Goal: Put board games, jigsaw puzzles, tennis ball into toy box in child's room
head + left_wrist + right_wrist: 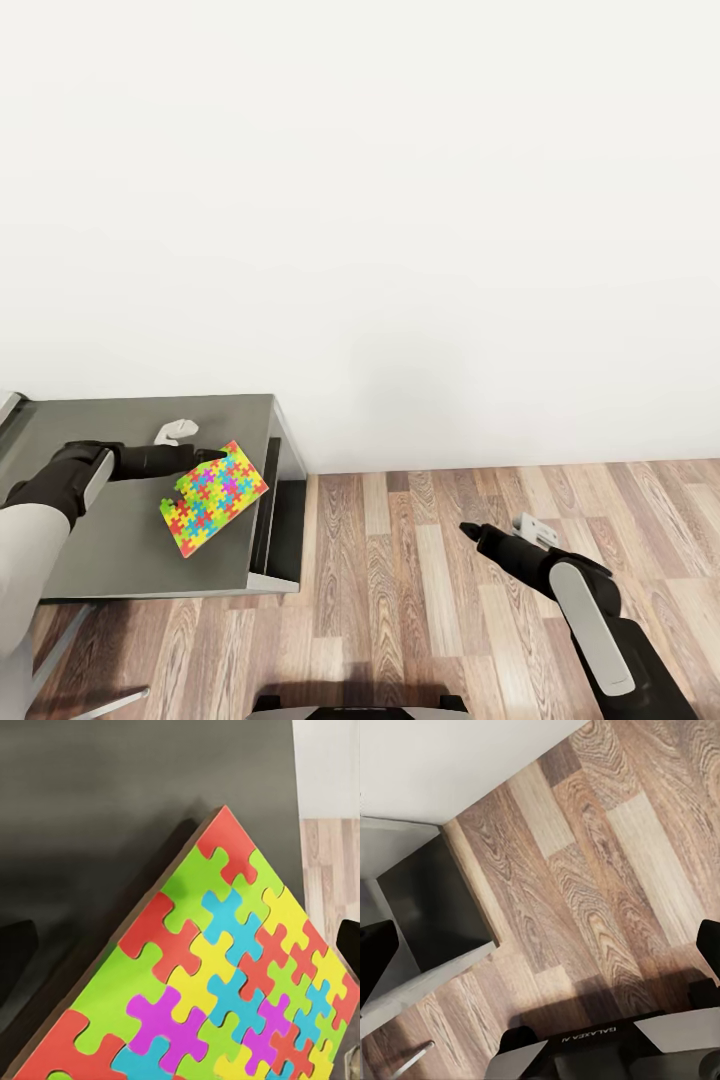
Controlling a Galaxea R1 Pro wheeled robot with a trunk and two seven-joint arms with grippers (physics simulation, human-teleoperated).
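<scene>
A jigsaw puzzle (213, 498) of bright interlocking pieces lies tilted on the dark-grey corner section of the table (110, 560), one side raised and casting a shadow. My left gripper (215, 457) reaches in from the left, its tip at the puzzle's far corner. In the left wrist view the puzzle (225, 975) spreads beyond the fingertips (349, 945), and the jaws stand wide apart with nothing clamped between them. My right gripper (468, 528) hangs open over the wood floor, right of the table. The toy box, board games, tennis ball and bed are out of view.
A plain white wall (400, 200) rises behind the table. The table's right end (285, 500) drops to a dark side panel (435, 907). Wood-plank floor (420, 560) stretches to the right. My own base (585, 1050) sits near the bottom.
</scene>
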